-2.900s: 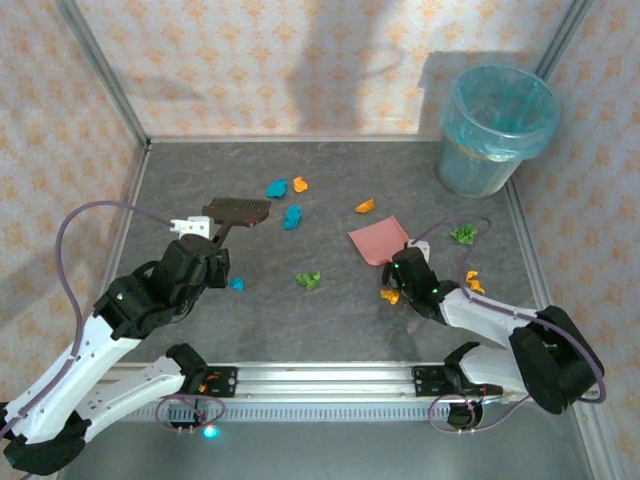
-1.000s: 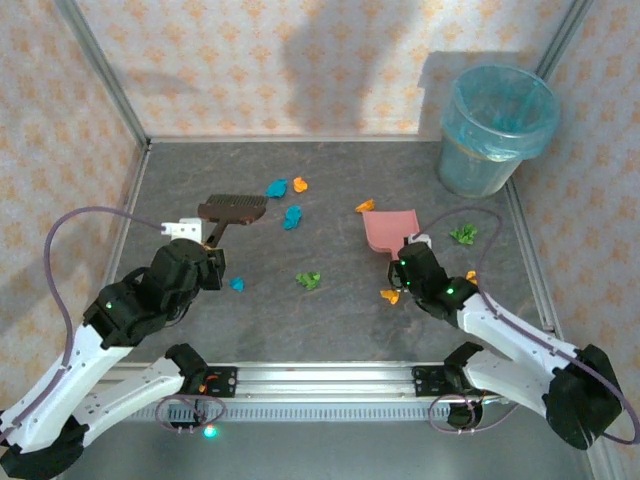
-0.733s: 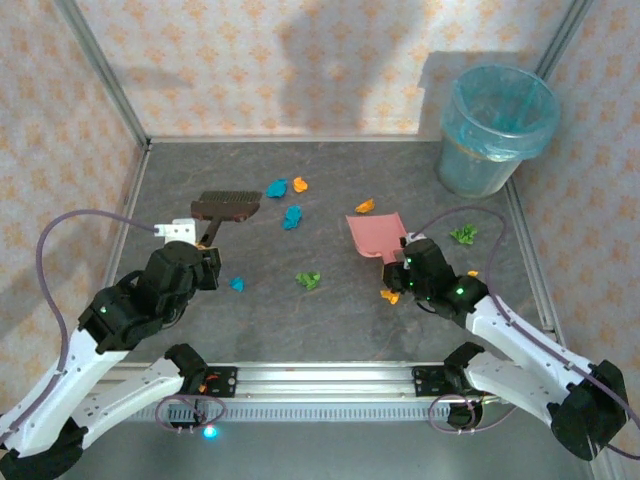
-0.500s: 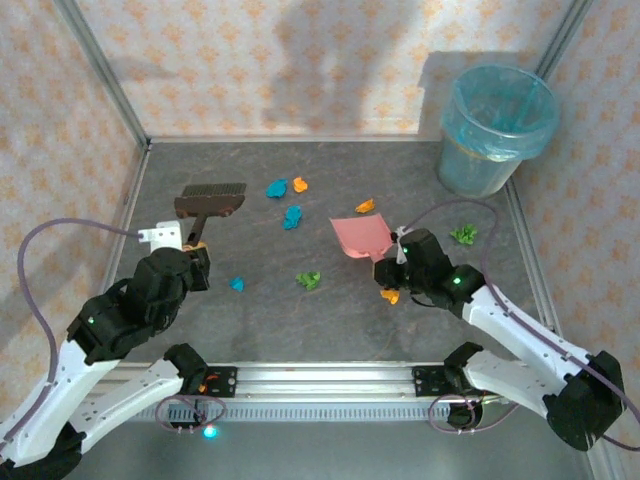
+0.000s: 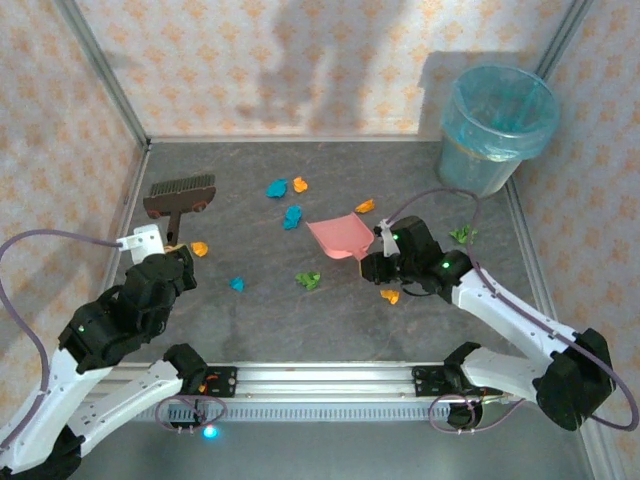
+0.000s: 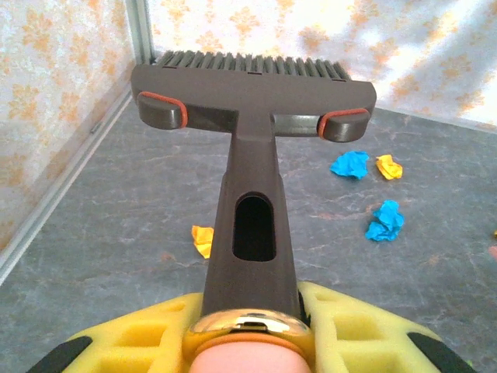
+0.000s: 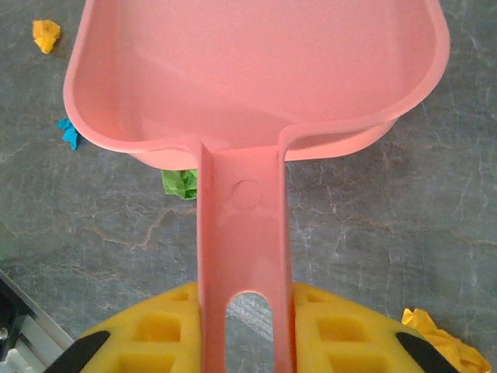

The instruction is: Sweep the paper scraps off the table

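Table (image 5: 330, 320) rail (image 5: 139, 172) close beside brush (image 5: 180, 192).

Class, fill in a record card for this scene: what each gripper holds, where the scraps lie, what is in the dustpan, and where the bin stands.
left gripper: shut on brush
right gripper: shut on dustpan
paper scraps: blue, orange and green, scattered on table
dustpan contents: none visible
bin: far right corner

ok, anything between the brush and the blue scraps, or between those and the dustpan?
Nothing visible. Bare table lies between the brush and the blue scraps, and between them and the dustpan.
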Controlling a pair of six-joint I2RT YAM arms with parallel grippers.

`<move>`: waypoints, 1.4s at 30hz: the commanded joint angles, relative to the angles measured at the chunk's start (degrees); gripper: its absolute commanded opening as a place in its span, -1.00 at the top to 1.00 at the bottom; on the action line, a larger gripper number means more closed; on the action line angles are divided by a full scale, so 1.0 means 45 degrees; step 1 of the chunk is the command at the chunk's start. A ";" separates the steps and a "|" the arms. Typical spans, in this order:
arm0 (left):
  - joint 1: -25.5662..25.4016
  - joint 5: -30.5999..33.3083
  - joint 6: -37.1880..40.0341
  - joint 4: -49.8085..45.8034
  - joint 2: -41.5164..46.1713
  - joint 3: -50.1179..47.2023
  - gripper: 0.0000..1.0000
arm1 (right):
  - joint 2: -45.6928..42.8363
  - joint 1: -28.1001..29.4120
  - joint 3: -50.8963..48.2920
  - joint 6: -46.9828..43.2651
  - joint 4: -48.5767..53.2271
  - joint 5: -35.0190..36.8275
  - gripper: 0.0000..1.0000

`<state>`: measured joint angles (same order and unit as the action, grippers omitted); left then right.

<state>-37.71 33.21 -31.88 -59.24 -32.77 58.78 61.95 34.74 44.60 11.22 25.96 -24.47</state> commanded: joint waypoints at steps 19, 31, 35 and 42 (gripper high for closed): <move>0.0100 -0.3573 -0.0206 -0.2357 -0.9307 0.8669 1.00 | 0.0571 0.0136 0.1368 -0.0782 0.0693 0.5818 1.00; -0.0271 -0.6275 0.0213 -0.4280 -1.6906 1.7051 1.00 | 0.0030 0.0132 -0.0165 0.0383 0.1928 0.5048 1.00; -0.0348 -0.6831 0.0047 -0.4293 -1.8704 1.8651 1.00 | 0.0873 0.0131 -0.0087 0.0396 0.1931 0.5337 1.00; -0.0481 -0.7499 -0.0262 -0.3492 -2.0310 1.9797 1.00 | 0.1233 -0.0273 -0.0493 0.0421 0.1067 0.5232 1.00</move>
<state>-39.29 0.67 -31.99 -76.69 -123.87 144.49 67.46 34.68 43.27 12.08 33.28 -2.72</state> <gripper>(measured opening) 0.307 0.230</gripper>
